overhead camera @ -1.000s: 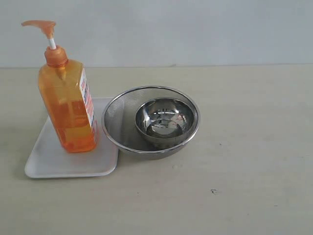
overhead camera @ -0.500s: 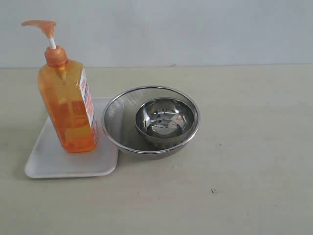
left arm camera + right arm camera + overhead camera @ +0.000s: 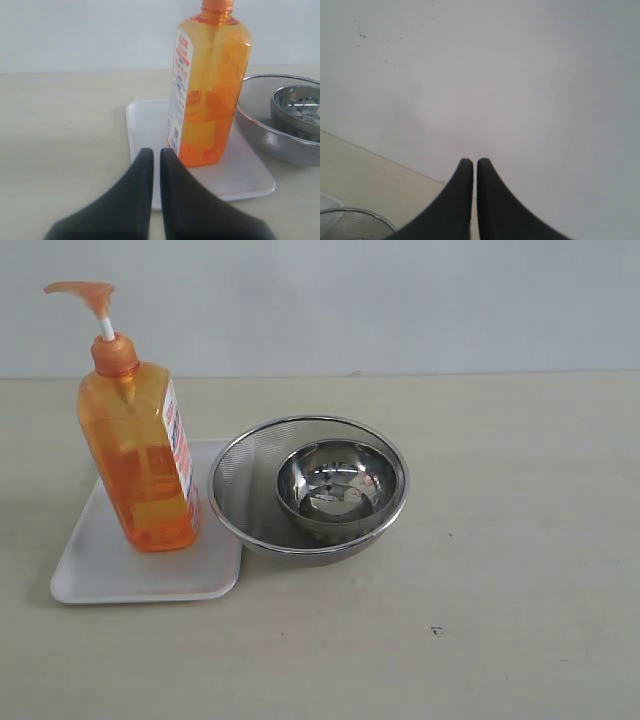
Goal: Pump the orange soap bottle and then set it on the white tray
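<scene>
Where the white tray [image 3: 120, 575] ends, a mesh bowl [image 3: 240, 495] stands.

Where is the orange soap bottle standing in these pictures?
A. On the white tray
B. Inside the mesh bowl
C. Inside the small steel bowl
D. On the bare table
A: the soap bottle stands upright on the white tray, beside the mesh bowl and not in it.
</scene>
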